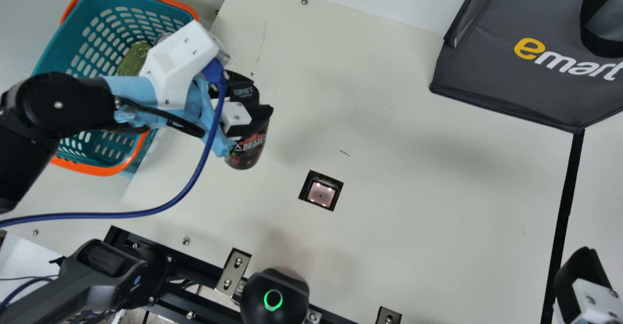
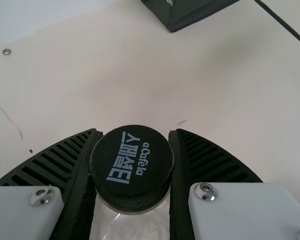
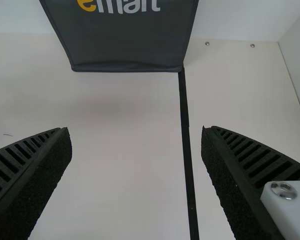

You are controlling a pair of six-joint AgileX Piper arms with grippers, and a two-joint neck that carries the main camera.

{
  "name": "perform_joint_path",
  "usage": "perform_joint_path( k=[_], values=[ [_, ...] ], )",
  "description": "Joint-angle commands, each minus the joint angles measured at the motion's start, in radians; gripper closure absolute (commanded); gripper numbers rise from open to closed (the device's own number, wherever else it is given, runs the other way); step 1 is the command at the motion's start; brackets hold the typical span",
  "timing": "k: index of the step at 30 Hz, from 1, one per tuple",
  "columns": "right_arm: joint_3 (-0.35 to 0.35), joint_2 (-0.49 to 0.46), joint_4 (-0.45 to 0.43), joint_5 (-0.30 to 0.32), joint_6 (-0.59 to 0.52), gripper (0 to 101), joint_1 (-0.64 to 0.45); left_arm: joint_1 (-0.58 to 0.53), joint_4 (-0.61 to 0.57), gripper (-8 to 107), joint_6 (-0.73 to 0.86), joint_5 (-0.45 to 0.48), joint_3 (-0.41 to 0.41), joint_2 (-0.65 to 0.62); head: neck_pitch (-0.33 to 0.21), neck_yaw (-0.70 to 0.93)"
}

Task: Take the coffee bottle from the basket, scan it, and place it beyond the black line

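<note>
In the main view my left gripper (image 1: 250, 102) is shut on the coffee bottle (image 1: 247, 150), over the table between basket and scanner window. The bottle's dark label shows below the fingers. In the left wrist view the black cap of the coffee bottle (image 2: 132, 167) sits between both ribbed fingers of my left gripper (image 2: 135, 134). The teal basket (image 1: 52, 54) with orange rim is partly covered by my left arm. My right gripper (image 1: 580, 271) is at the lower right by the black line (image 1: 564, 202). In the right wrist view, my right gripper (image 3: 136, 134) stands open, the black line (image 3: 185, 125) between its fingers.
A square scanner window (image 1: 321, 194) glows in the table (image 1: 413, 217). A dark grey bag (image 1: 491, 71) stands at the upper right, its corner meeting the black line. A green item (image 1: 134, 59) lies in the basket. A black device with a green ring (image 1: 274, 298) is at the near edge.
</note>
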Motion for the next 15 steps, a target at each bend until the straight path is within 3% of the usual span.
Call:
perform_joint_path(
  k=[1, 15],
  values=[
    [0.0, 0.0, 0.0, 0.0, 0.0, 10, 0.0, -0.031, 0.006, 89, -0.013, -0.03, -0.007, 0.01, -0.027, 0.002],
    [0.0, 0.0, 0.0, 0.0, 0.0, 10, 0.0, -0.164, -0.051, 89, -0.033, -0.227, -0.004, 0.088, -0.027, 0.002]
  ],
)
